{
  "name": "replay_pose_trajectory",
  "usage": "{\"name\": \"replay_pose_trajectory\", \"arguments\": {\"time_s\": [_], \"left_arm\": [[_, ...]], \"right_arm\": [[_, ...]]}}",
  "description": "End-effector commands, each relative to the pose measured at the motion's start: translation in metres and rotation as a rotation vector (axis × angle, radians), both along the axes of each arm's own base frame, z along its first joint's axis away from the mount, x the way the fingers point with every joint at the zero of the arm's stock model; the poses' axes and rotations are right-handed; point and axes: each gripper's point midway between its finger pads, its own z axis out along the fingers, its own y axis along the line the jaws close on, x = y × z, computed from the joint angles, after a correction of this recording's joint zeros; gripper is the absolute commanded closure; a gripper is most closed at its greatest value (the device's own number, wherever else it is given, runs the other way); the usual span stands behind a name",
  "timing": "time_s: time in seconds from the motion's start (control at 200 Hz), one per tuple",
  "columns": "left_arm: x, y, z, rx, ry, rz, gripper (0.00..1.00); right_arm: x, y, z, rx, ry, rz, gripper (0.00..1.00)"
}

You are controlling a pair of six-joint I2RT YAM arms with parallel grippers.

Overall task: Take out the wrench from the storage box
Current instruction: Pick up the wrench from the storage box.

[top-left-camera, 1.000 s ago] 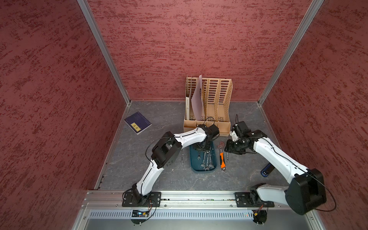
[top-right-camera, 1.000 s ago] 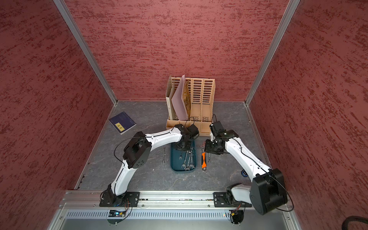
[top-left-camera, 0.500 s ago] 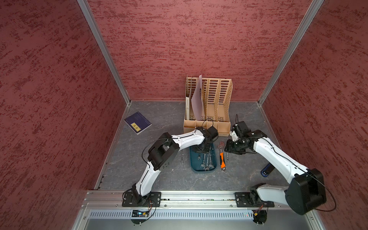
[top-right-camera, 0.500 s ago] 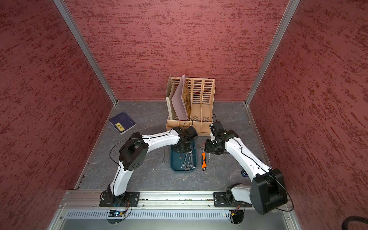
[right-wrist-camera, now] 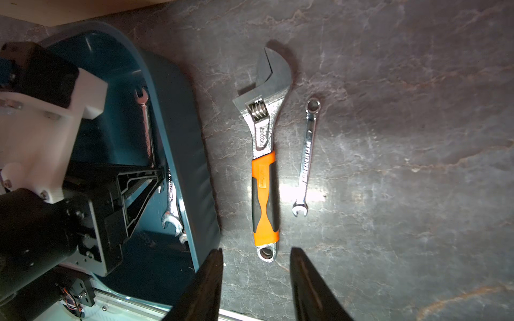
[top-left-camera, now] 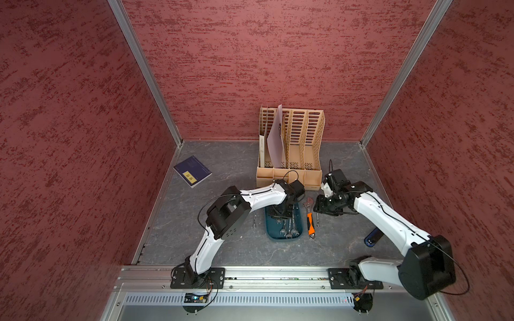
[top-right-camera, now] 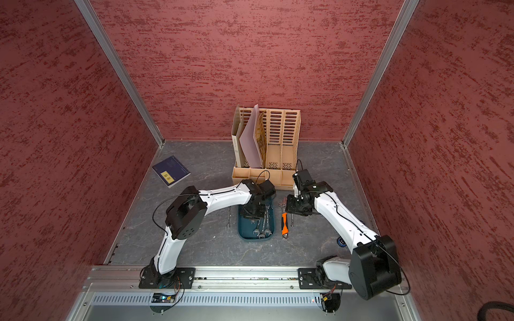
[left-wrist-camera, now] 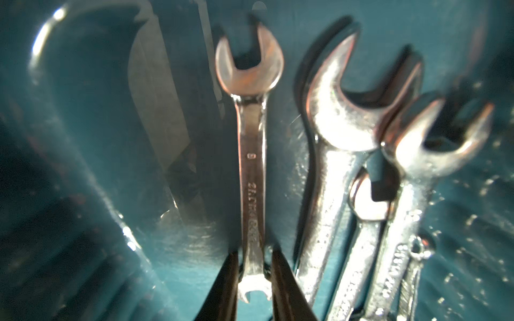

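**Wrench (left-wrist-camera: pixel 251 166) between open fingers inside the box (top-left-camera: pixel 283 239)**

I see the left gripper (left-wrist-camera: pixel 253 266) part open around the wrench's shank, within the teal box. The right gripper (right-wrist-camera: pixel 256 251) hangs empty, jaws apart, over the table (right-wrist-camera: pixel 417 139) near an adjustable wrench (right-wrist-camera: pixel 262 180).

A small figure that looks like an 8 is stamped on the shank of the slim silver open-end wrench (left-wrist-camera: pixel 251 155). The raised lettering beside it is blurred. Stamps on the orange-handled adjustable wrench (right-wrist-camera: pixel 262 136) and the yellow label on the dark blue booklet (top-left-camera: pixel 192 171) are illegible.
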Motion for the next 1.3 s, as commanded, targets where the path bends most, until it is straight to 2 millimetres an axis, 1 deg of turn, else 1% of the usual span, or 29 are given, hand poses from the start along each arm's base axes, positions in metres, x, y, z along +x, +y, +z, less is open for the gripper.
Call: {"name": "replay_pose_trajectory", "arguments": {"time_s": [0.0, 0.25, 0.386, 0.501, 0.606, 0.691, 0.846, 0.932, 1.057, 1.292], "left_arm": [[0.005, 0.019, -0.021, 0.087, -0.010, 0.013, 0.76], [0.027, 0.015, -0.019, 0.081, -0.117, 0.010, 0.75], [0.032, 0.012, -0.019, 0.063, -0.135, 0.009, 0.74], [0.031, 0.015, -0.025, 0.067, -0.123, 0.017, 0.77], [0.026, 0.016, -0.030, 0.064, -0.104, 0.022, 0.79], [0.023, 0.017, -0.034, 0.064, -0.088, 0.024, 0.83], [0.020, 0.018, -0.033, 0.067, -0.079, 0.022, 0.86], [0.021, 0.017, -0.028, 0.063, -0.085, 0.024, 0.86], [0.024, 0.016, -0.014, 0.057, -0.106, 0.020, 0.86], [0.031, 0.016, 0.027, 0.019, -0.168, 0.027, 0.87]], "right_arm": [[0.001, 0.003, 0.000, 0.013, -0.011, 0.004, 0.56], [0.001, 0.003, 0.001, 0.011, -0.011, 0.004, 0.56], [0.001, 0.002, 0.001, 0.009, -0.012, 0.004, 0.56], [0.001, 0.002, 0.001, 0.008, -0.012, 0.006, 0.56], [0.001, 0.002, 0.000, 0.009, -0.010, 0.005, 0.56], [0.001, 0.003, -0.001, 0.010, -0.007, 0.006, 0.56], [0.001, 0.003, -0.001, 0.010, -0.006, 0.006, 0.56], [0.001, 0.003, 0.000, 0.011, -0.009, 0.007, 0.56], [0.000, 0.002, 0.001, 0.010, -0.010, 0.007, 0.56], [0.001, 0.003, 0.003, 0.012, -0.017, 0.006, 0.56]]}}
